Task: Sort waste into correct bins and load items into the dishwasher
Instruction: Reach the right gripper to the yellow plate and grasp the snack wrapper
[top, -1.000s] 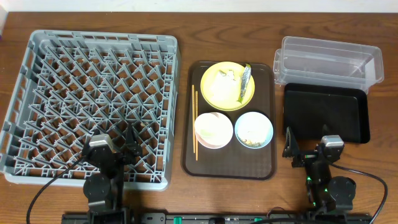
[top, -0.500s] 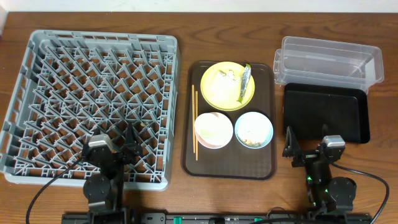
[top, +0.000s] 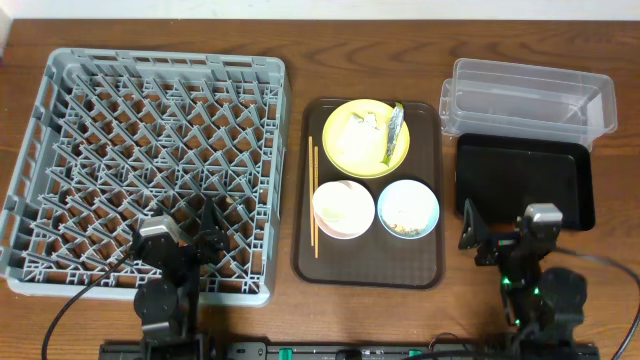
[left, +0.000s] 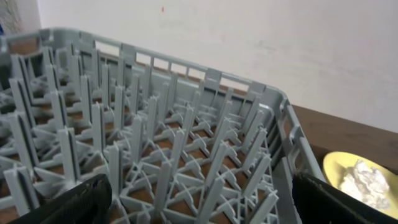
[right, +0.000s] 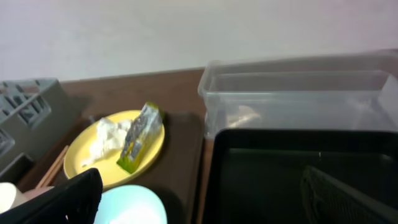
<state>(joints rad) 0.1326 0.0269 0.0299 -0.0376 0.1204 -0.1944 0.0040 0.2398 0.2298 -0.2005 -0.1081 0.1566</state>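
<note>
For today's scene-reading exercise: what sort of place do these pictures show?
Probably a lab tabletop staged as a dish-clearing station: a grey dish rack, a brown serving tray carrying a soiled yellow plate, and a clear tub beside a black tray on a wooden table.

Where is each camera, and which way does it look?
Overhead: above the table, looking straight down at dish rack, brown tray, black tray and clear tub; left arm and right arm show at the bottom.
Left wrist: on the left arm, facing across the rack; the open left claw shows its tips in the bottom corners.
Right wrist: on the right arm, facing black tray and tub; open right claw likewise.
Shared: both wrist views catch the yellow plate and tissue.
</note>
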